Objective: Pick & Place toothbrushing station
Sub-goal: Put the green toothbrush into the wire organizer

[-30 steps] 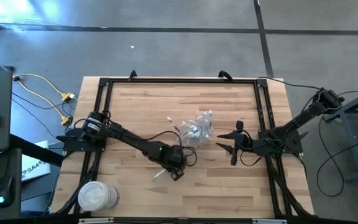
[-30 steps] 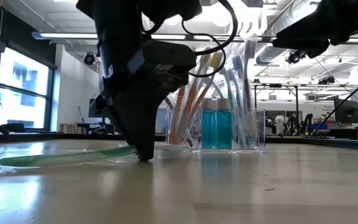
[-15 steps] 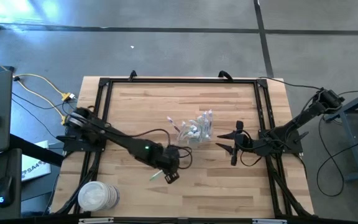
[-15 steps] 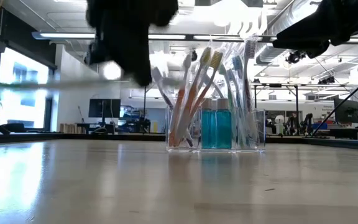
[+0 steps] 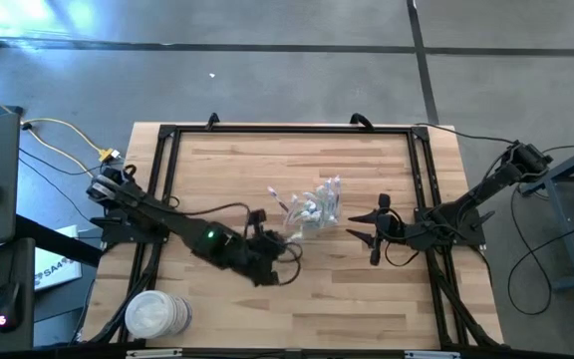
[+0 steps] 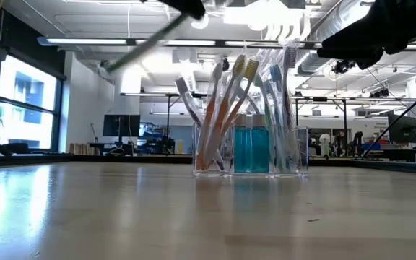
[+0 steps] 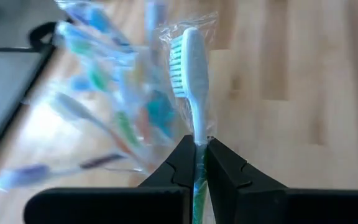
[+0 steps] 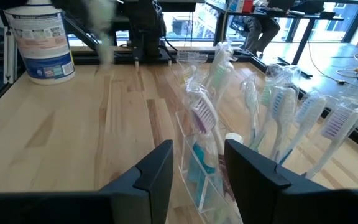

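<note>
A clear plastic container point(image 5: 312, 209) stands on the table's middle, holding several wrapped pastel toothbrushes and blue bottles; it also shows in the low view point(image 6: 251, 148) and the right wrist view point(image 8: 204, 168). My left gripper point(image 5: 270, 242) is up in the air just near-left of it, shut on a wrapped white-and-green toothbrush point(image 7: 190, 68). This toothbrush shows blurred and slanting high in the low view point(image 6: 150, 36). My right gripper point(image 5: 355, 226) waits open just right of the container, its fingers pointing at it point(image 8: 197, 180). My left gripper pinches the toothbrush between its two fingers at the handle's upper part point(image 7: 198, 142), just below the neck, through the clear wrapper. The brush runs on along the fingers, its bristled head point(image 7: 185, 56) sticking out past the fingertips. It is lifted clear of the table.
A white labelled tub stands at the table's near left corner. A black frame point(image 5: 287, 130) runs around the table. Yellow cables point(image 5: 68, 150) lie off the table's left.
My left gripper has risen from the table with the toothbrush and gone toward the container, turning as it went. The toothbrush, which lay flat on the wood, is now lifted clear and slants in the air.
</note>
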You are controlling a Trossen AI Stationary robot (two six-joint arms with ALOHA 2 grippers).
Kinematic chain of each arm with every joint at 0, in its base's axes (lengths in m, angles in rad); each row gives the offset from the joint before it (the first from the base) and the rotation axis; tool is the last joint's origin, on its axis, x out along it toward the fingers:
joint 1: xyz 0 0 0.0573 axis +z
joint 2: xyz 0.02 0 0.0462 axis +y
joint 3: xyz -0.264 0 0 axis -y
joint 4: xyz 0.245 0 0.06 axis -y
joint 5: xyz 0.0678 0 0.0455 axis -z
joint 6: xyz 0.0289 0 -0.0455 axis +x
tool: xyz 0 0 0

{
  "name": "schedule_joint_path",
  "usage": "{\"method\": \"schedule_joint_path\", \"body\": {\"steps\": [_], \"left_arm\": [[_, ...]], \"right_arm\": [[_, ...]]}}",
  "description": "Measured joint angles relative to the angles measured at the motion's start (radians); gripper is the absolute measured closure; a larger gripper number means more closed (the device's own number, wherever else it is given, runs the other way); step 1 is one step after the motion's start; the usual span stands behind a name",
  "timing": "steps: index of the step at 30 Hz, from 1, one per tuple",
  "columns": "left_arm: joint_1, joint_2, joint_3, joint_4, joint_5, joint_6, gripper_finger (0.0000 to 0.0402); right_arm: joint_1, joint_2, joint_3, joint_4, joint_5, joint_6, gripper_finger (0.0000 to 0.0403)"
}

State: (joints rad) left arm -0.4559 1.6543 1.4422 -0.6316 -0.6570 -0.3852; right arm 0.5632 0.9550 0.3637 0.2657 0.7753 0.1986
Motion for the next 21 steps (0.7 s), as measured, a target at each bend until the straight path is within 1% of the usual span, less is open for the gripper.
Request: {"method": "schedule_joint_path", "body": {"steps": [2,5,8,11,14,17,19,21], "left_arm": [[0.046,0.000,0.000,0.000,-0.004,0.062,0.0387],[0.147,-0.005,0.000,-0.001,0.007,0.139,0.0387],[0.247,-0.036,0.000,0.003,0.076,0.205,0.0387],[0.318,-0.070,0.000,0.050,0.141,0.226,0.0387],[0.334,-0.094,0.000,0.131,0.249,0.280,0.0387],[0.314,-0.107,0.001,0.223,0.304,0.337,0.0387],[0.309,-0.111,-0.033,0.341,0.355,0.376,0.0387],[0.317,-0.111,-0.086,0.472,0.463,0.389,0.0387]], "right_arm": [[0.000,0.000,0.000,0.000,0.000,0.000,0.0265],[0.000,0.000,0.000,0.000,0.000,0.000,0.0265],[0.000,0.000,0.000,-0.001,0.000,0.000,0.0265],[0.000,0.000,0.000,-0.020,0.000,0.002,0.0265],[0.000,0.000,0.000,-0.050,0.001,0.017,0.0265],[0.000,0.000,0.000,-0.050,0.002,0.018,0.0265],[0.000,0.000,0.000,-0.043,0.002,0.019,0.0265],[0.000,0.000,0.000,-0.043,0.001,0.019,0.0265]]}}
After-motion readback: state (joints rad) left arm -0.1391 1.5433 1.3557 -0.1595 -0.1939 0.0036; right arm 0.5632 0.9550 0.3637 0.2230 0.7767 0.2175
